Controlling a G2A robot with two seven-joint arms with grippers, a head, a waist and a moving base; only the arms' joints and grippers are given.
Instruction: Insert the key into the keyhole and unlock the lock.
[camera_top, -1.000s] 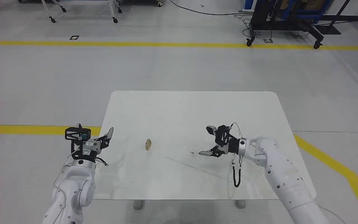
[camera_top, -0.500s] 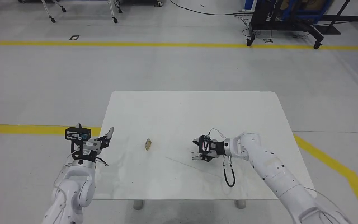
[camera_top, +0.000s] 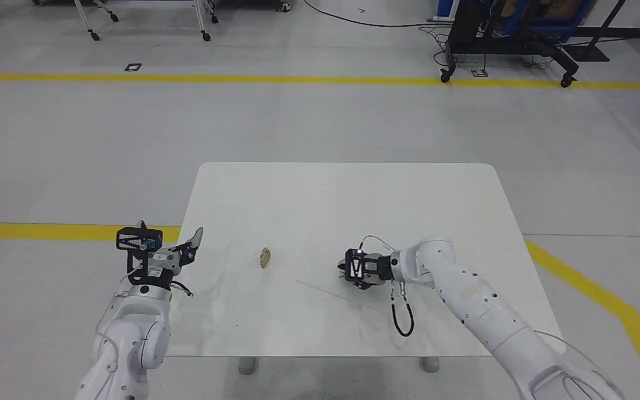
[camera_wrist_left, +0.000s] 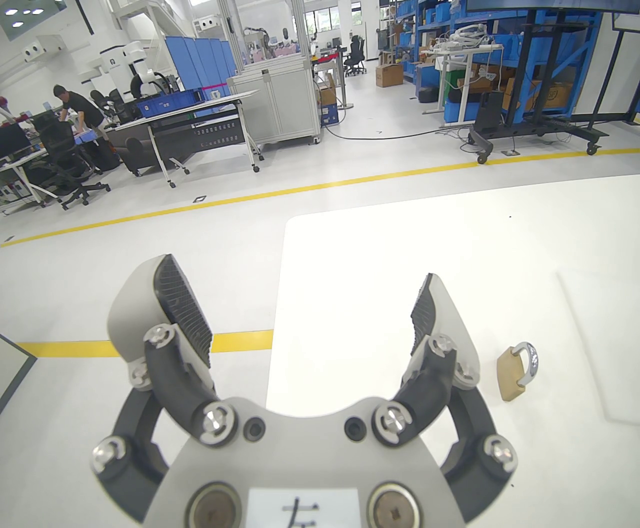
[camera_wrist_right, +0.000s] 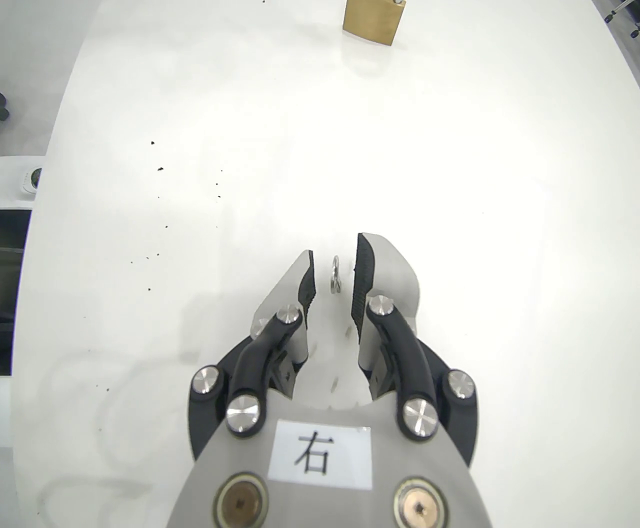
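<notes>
the white arms (camera_top: 478, 305) bear a black cable (camera_top: 402, 318) and grey, black-padded end effectors (camera_wrist_right: 334, 260).

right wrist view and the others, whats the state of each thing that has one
key: on the table, not gripped, not inserted
padlock: lying on the table, shackle looks shut
right tool: closing, straddling the key
left tool: open, empty

Open surface (camera_top: 420, 200) lies between the lock (camera_top: 265, 258) and the right gripper (camera_wrist_right: 335, 247); the key (camera_wrist_right: 334, 279) sits in the narrow gap between its fingers (camera_wrist_right: 362, 270).
</notes>
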